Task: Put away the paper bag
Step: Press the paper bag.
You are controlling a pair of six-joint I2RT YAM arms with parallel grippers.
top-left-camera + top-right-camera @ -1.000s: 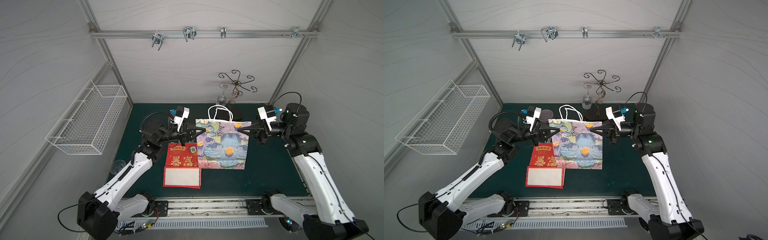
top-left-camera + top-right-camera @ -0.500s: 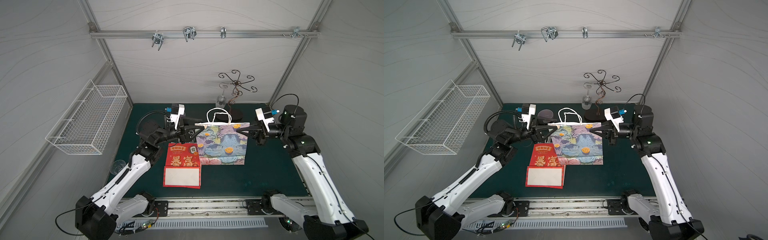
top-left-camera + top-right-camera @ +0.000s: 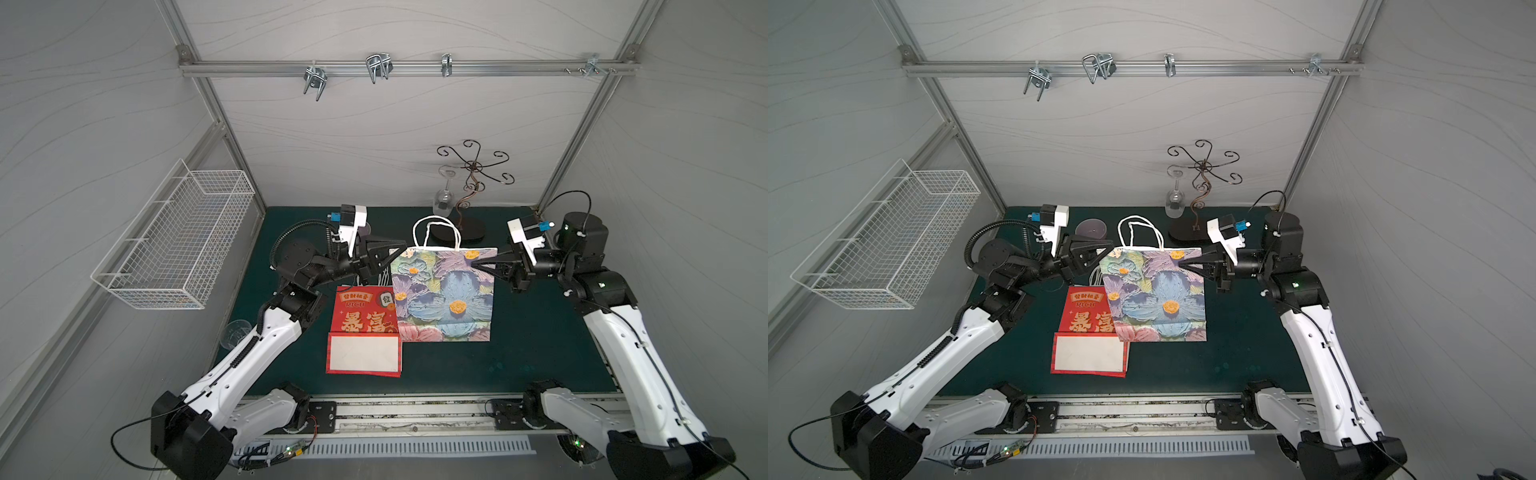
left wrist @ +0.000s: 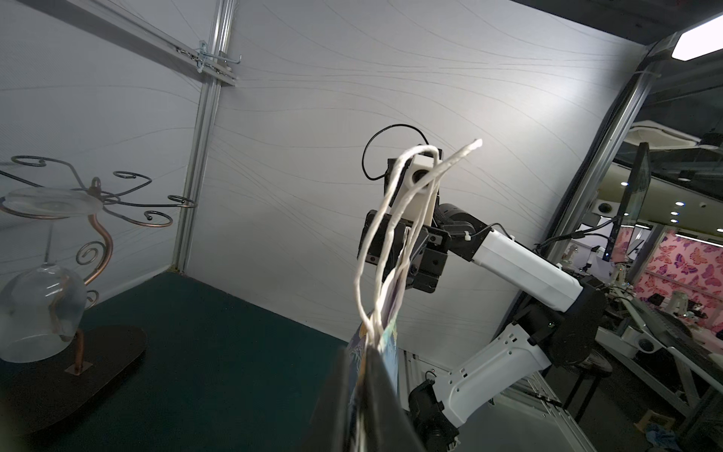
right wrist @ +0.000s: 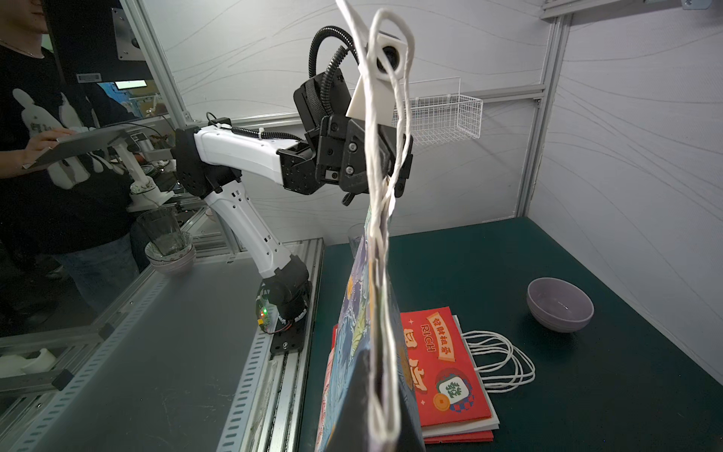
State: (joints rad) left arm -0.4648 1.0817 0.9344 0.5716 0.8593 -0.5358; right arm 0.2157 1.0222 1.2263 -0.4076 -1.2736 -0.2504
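1. flowered paper bag (image 3: 444, 291): we see it upright mid-table, overlapping the red bag (image 3: 365, 320).
2. right gripper (image 3: 478, 264): clenched on its right top corner.
3. left gripper (image 3: 397, 252): at the left top corner; grasp unclear to us.

green mat (image 3: 540, 357), red bags (image 3: 363, 332), bowl (image 3: 1091, 228)
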